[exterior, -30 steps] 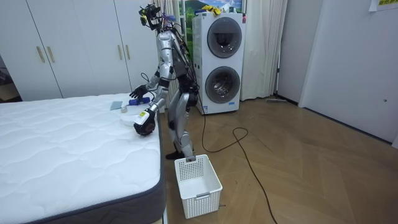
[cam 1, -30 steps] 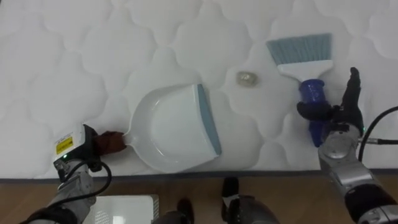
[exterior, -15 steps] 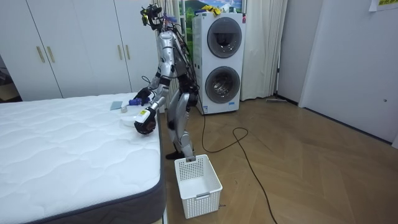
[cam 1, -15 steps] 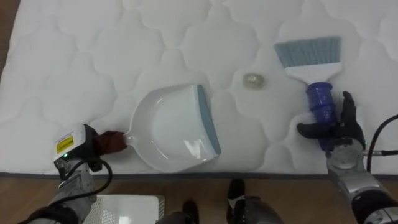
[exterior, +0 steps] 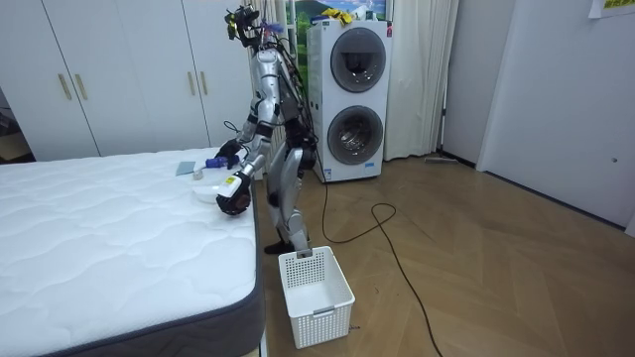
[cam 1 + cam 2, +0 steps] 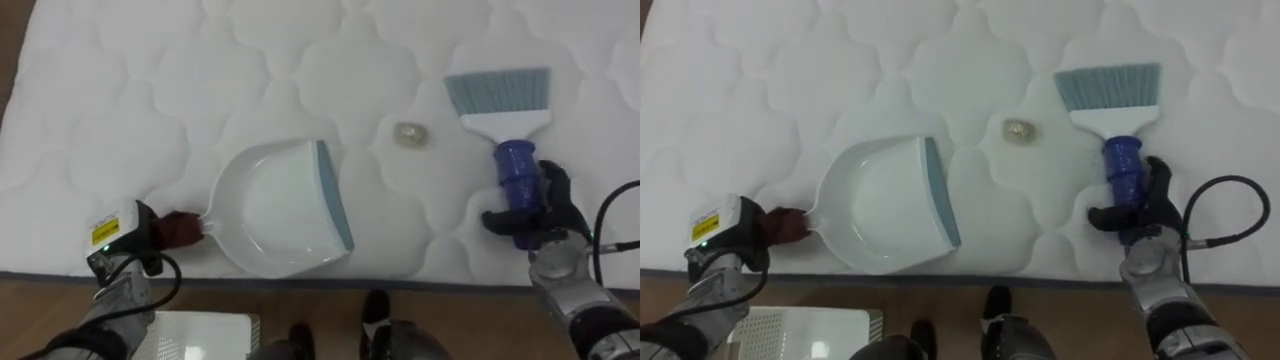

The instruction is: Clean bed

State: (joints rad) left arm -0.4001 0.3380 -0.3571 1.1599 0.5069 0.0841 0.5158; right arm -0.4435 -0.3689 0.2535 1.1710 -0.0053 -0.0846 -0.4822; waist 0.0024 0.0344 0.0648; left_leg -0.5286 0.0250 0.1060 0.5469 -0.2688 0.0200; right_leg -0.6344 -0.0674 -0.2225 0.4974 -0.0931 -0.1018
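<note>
Where the mattress (image 6: pixel 120 90) meets its near edge, the left eye view shows the left hand (image 6: pixel 128 238) clenched round the dark-red handle of a white dustpan (image 6: pixel 280 205). A small crumpled scrap (image 6: pixel 408 134) lies between the dustpan and the brush (image 6: pixel 500 105), whose blue handle the right hand (image 6: pixel 548 205) is closing on. Room view: the robot stands at the bedside, with a white basket (image 5: pixel 316 296) on the floor nearby.

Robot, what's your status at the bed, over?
Left hand gripping dustpan handle. Right hand closing on brush. Scrap between them, uncollected. Nothing blocking.
</note>
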